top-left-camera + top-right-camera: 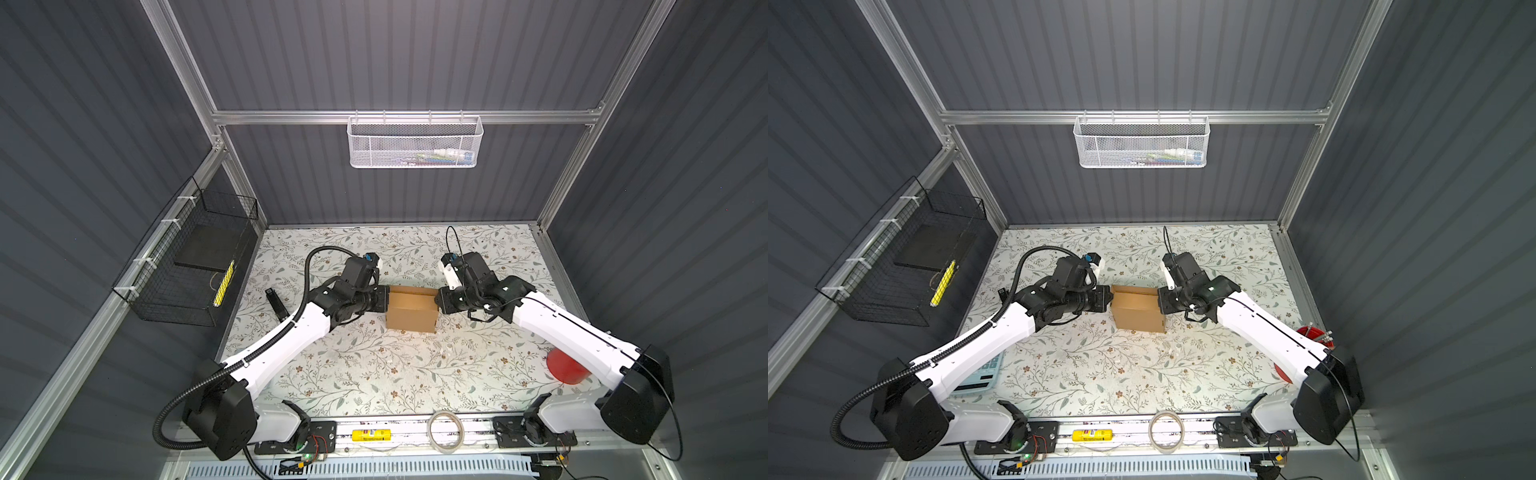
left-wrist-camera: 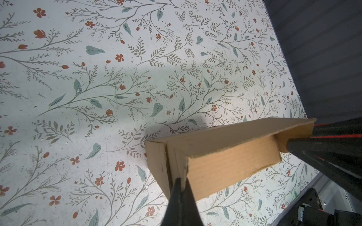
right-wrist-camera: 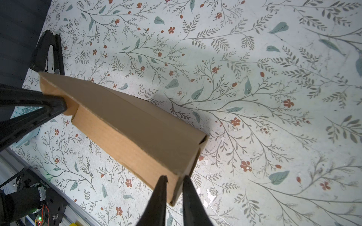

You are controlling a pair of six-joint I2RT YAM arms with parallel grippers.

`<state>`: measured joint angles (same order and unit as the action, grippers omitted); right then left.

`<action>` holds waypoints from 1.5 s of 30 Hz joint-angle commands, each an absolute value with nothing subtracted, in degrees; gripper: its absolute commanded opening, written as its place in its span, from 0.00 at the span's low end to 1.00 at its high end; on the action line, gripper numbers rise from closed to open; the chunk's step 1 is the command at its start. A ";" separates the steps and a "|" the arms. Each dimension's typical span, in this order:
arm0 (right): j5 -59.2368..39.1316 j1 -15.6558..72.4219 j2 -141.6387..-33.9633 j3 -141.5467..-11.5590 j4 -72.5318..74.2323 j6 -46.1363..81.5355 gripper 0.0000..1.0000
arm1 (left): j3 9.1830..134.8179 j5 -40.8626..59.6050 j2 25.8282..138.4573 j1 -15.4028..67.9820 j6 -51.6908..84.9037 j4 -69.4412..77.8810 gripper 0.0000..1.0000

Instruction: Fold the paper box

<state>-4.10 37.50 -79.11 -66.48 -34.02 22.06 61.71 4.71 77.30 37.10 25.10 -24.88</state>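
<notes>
The paper box (image 1: 411, 309) is a brown cardboard mailer, folded into an open shallow shape and held on edge between both arms in the middle of the floral table; it also shows in the second top view (image 1: 1138, 309). My left gripper (image 1: 384, 300) is shut on a thin flap edge at its left end, seen close up in the left wrist view (image 2: 182, 183). My right gripper (image 1: 438, 301) is closing on the box's right end wall, its two fingers astride the cardboard corner (image 3: 175, 180). Whether the box's lower edge touches the table is unclear.
A black stapler-like tool (image 1: 276, 303) lies left of the left arm. A red cup (image 1: 565, 368) stands under the right arm, and a pale blue calculator (image 1: 984, 374) under the left arm. A tape roll (image 1: 446, 430) and a yellow tube (image 1: 372, 435) lie on the front rail. A black wire basket (image 1: 187, 266) hangs on the left wall.
</notes>
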 commanded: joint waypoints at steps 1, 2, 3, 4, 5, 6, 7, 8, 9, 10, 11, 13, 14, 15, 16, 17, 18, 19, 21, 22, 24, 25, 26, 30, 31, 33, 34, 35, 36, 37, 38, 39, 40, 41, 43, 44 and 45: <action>-4.86 38.06 -80.07 -67.89 -33.81 22.03 0.18 | 62.93 7.82 77.63 38.14 24.39 -26.36 0.00; -4.82 38.10 -80.07 -67.87 -33.79 22.01 0.18 | 62.85 7.82 77.61 38.14 24.35 -26.29 0.00; -4.78 38.06 -80.07 -67.92 -33.80 22.14 0.17 | 62.85 7.82 77.61 38.14 24.35 -26.36 0.00; -4.86 38.11 -79.99 -67.88 -33.72 22.09 0.16 | 62.84 7.82 77.52 38.14 24.35 -26.36 0.00; -4.85 38.06 -79.98 -67.93 -33.66 22.06 0.16 | 62.91 7.82 77.52 38.14 24.35 -26.36 0.00; -4.93 38.06 -79.98 -67.98 -33.61 22.05 0.15 | 63.01 7.82 77.52 38.14 24.28 -26.45 0.00; -4.99 38.08 -79.99 -68.13 -33.65 21.97 0.14 | 63.10 7.82 77.52 38.14 24.26 -26.51 0.00; -5.04 38.06 -79.98 -68.28 -33.66 21.97 0.13 | 63.31 7.90 77.60 38.14 24.18 -26.56 0.00; -5.23 38.06 -79.98 -68.42 -33.73 21.90 0.13 | 63.53 8.04 77.61 38.14 24.17 -26.73 0.00; -5.42 38.06 -79.99 -68.49 -33.64 21.88 0.13 | 63.71 8.17 77.69 38.14 24.17 -26.83 0.00; -5.68 38.06 -79.98 -68.63 -33.68 21.88 0.13 | 63.90 8.17 77.70 38.14 24.17 -26.89 0.00; -6.05 38.06 -79.98 -68.64 -33.62 21.97 0.12 | 64.03 8.26 77.62 38.14 24.17 -26.96 0.00; -6.14 38.10 -79.98 -68.69 -33.51 21.93 0.12 | 64.00 8.31 77.68 38.14 24.17 -26.97 0.00; -6.39 38.06 -79.98 -68.68 -33.53 22.03 0.12 | 64.00 8.43 77.70 38.14 24.25 -27.06 0.00; -6.69 38.06 -80.00 -68.76 -33.51 22.04 0.12 | 64.06 8.60 77.70 38.14 24.26 -27.05 0.00; -6.89 38.06 -80.02 -68.78 -33.52 22.04 0.12 | 64.04 8.69 77.70 38.14 24.25 -27.07 0.00; -6.98 38.06 -79.98 -68.88 -33.53 22.12 0.12 | 64.05 8.75 77.76 38.14 24.26 -27.00 0.00; -7.21 38.06 -79.99 -68.95 -33.51 22.21 0.12 | 64.08 8.79 77.78 38.14 24.26 -27.09 0.00; -7.56 38.06 -80.15 -69.06 -33.67 22.31 0.12 | 64.25 8.88 77.78 38.14 24.26 -27.16 0.00; -7.87 38.06 -80.16 -69.19 -33.69 22.34 0.12 | 64.41 8.95 77.78 38.14 24.26 -27.24 0.00; -8.13 38.10 -80.23 -69.39 -33.84 22.38 0.12 | 64.67 9.18 77.87 38.14 24.26 -27.31 0.00; -7.98 38.06 -80.24 -69.51 -33.99 22.40 0.12 | 64.76 9.31 77.87 38.14 24.26 -27.39 0.00; -8.00 38.06 -80.23 -69.58 -34.08 22.40 0.12 | 64.81 9.38 77.87 38.14 24.26 -27.41 0.00; -8.49 38.06 -80.41 -69.76 -34.14 22.64 0.12 | 65.16 9.73 78.09 38.14 24.35 -27.67 0.00; -8.61 38.06 -80.50 -69.76 -34.17 22.65 0.12 | 65.29 9.90 78.22 38.14 24.35 -27.67 0.00; -8.77 38.06 -80.59 -69.90 -34.19 22.70 0.12 | 65.50 10.18 78.31 38.14 24.43 -27.84 0.00; -8.86 38.06 -80.58 -69.92 -34.23 22.68 0.12 | 65.64 10.25 78.40 38.14 24.43 -27.89 0.00; -8.95 38.08 -80.70 -70.05 -34.26 22.75 0.12 | 65.68 10.28 78.40 38.14 24.43 -27.94 0.00; -8.98 38.06 -80.68 -70.03 -34.20 22.71 0.12 | 65.82 10.36 78.46 38.14 24.43 -27.98 0.00; -9.05 38.06 -80.77 -70.00 -34.20 22.68 0.12 | 65.88 10.37 78.49 38.14 24.48 -28.07 0.00; -9.02 38.11 -80.82 -69.95 -34.19 22.79 0.12 | 65.91 10.37 78.56 38.14 24.52 -28.08 0.00; -9.10 38.06 -80.86 -69.81 -34.25 22.83 0.12 | 65.90 10.46 78.56 38.14 24.52 -28.10 0.00; -9.22 38.06 -80.94 -69.90 -34.29 22.83 0.12 | 65.87 10.54 78.62 38.14 24.61 -28.04 0.00; -9.37 38.06 -80.95 -69.91 -34.35 22.89 0.12 | 65.91 10.62 78.66 38.14 24.60 -28.10 0.00; -9.40 38.06 -80.94 -70.11 -34.43 22.92 0.12 | 65.96 10.70 78.76 38.14 24.61 -28.14 0.00; -9.36 38.06 -80.95 -70.18 -34.45 22.81 0.12 | 66.14 10.72 78.84 38.14 24.63 -28.25 0.00; -9.49 38.06 -80.86 -70.22 -34.54 22.78 0.12 | 66.21 10.72 78.84 38.14 24.61 -28.32 0.00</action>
